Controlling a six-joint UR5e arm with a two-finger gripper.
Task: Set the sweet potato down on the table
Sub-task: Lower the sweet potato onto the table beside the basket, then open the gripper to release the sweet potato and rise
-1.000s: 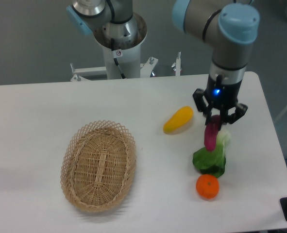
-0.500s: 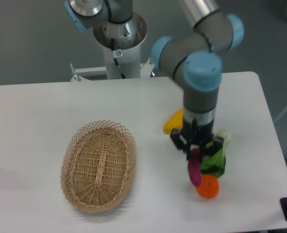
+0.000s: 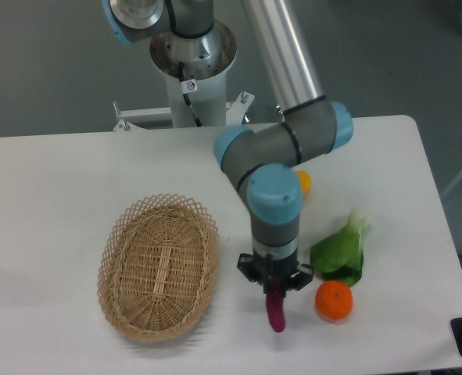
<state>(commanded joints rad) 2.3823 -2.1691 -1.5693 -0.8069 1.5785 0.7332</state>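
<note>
The surface point(image 3: 74, 172) carries all the things, and the task seems nearly finished. The arm holds the sweet potato point(image 3: 276, 311) upright between the basket point(image 3: 159, 266) and the orange point(image 3: 334, 301), its lower tip at or just above the surface; I cannot tell if it touches. What is left, I judge, is to release it. The basket is empty. The gripper point(image 3: 275, 287) has its fingers pinching the top end of the sweet potato.

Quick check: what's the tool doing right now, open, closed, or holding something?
Tool: closed on the sweet potato, which hangs down between basket and orange.
</note>
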